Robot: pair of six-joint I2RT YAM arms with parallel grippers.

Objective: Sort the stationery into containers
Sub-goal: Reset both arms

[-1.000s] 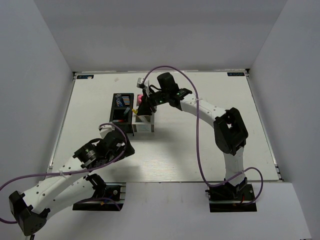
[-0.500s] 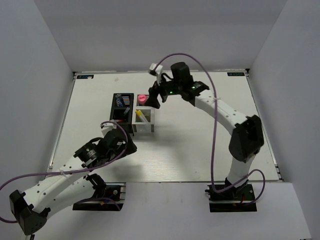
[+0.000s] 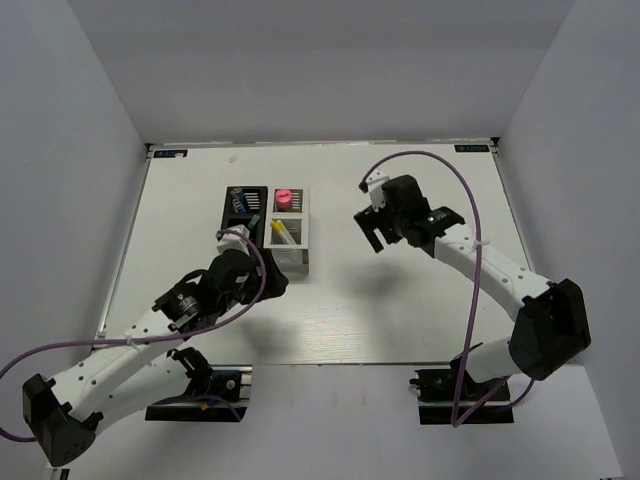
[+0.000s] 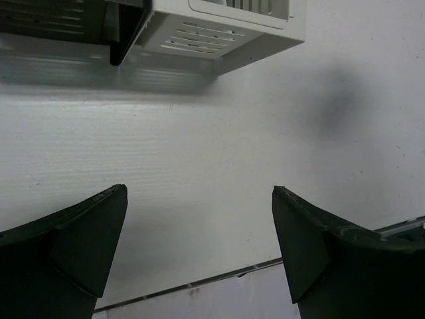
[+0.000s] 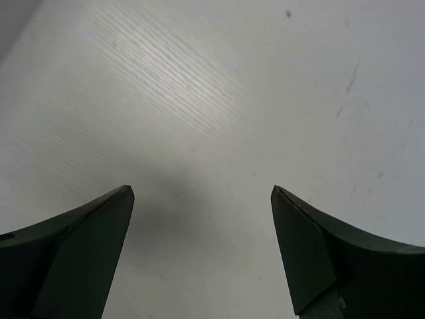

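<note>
table (image 3: 400, 310): white, faint wood grain | walls (image 3: 90, 100): plain grey, three sides | corner labels (image 3: 170, 154): small, dark

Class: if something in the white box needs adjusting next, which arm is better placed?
Probably left. The left gripper, open, sits just before the white box, seen close in its wrist view; the right gripper, also open, hangs over the table farther aside.

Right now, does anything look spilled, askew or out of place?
Nothing stands out. The pink marker and a yellow-tipped stick sit inside the white box, the black box beside it holds other items, and the left gripper and right gripper are open and empty.
</note>
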